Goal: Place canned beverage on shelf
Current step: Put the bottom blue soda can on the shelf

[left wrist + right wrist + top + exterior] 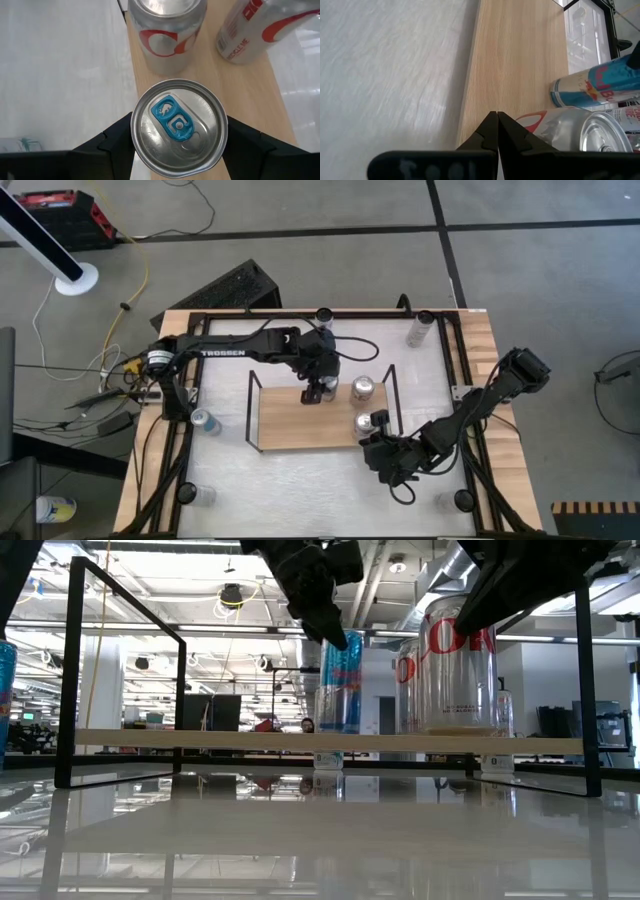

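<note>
High view: the shelf (pixel 300 425), a light wooden board with black wire frame ends, sits at the centre of the white surface (pixel 300 480). The left tool (pixel 316 390) is over the upper edge of the board, at the frame's centre, and grips a blue can (pixel 318 392). In the left wrist view its fingers (pixel 117 137) press both sides of the blue can (pixel 178 127), whose silver lid carries a blue tab. Two silver cans with red markings stand on the board to the right: one (pixel 362 388) near the upper edge, the other (pixel 366 422) just below it. The right tool (pixel 385 465) lies at the board's lower right corner, just beside the lower silver can; in the right wrist view its fingers (pixel 490 132) are pressed together with nothing between them. In the low view the blue can (pixel 341 685) stands upright on the board, left of the silver cans (pixel 450 675). Another can (pixel 204 420) stands on the surface left of the shelf.
</note>
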Robot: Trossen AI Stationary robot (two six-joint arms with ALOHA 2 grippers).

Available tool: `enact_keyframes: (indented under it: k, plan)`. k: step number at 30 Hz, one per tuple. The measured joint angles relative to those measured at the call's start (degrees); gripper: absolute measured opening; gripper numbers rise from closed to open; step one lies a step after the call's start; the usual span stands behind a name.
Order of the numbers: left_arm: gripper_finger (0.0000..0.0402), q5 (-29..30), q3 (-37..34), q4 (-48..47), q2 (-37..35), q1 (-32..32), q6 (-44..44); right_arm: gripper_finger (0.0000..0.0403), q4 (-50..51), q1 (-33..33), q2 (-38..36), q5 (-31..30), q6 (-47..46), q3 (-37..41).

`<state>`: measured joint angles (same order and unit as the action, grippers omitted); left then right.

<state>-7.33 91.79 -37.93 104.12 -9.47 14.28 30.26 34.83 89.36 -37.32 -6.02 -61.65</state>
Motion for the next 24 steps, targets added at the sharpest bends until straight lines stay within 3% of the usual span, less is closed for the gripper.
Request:
enact_keyframes:
  k: [4,13,24]
  plan:
    - [0.0223,0.0,0.0,0.06,0.0,0.0,-0.43,0.0024,-0.02,0.0,0.0,0.01,0.04,0.0]
    - [0.0275,0.28,0.02,0.4,-0.02,0.03,-2.04,0.0024,0.0,0.0,0.0,0.02,0.09,0.0]
    - [0.0278,0.31,1.36,0.03,0.0,0.04,-2.85,0.0024,0.02,0.0,0.0,0.0,0.48,0.0]
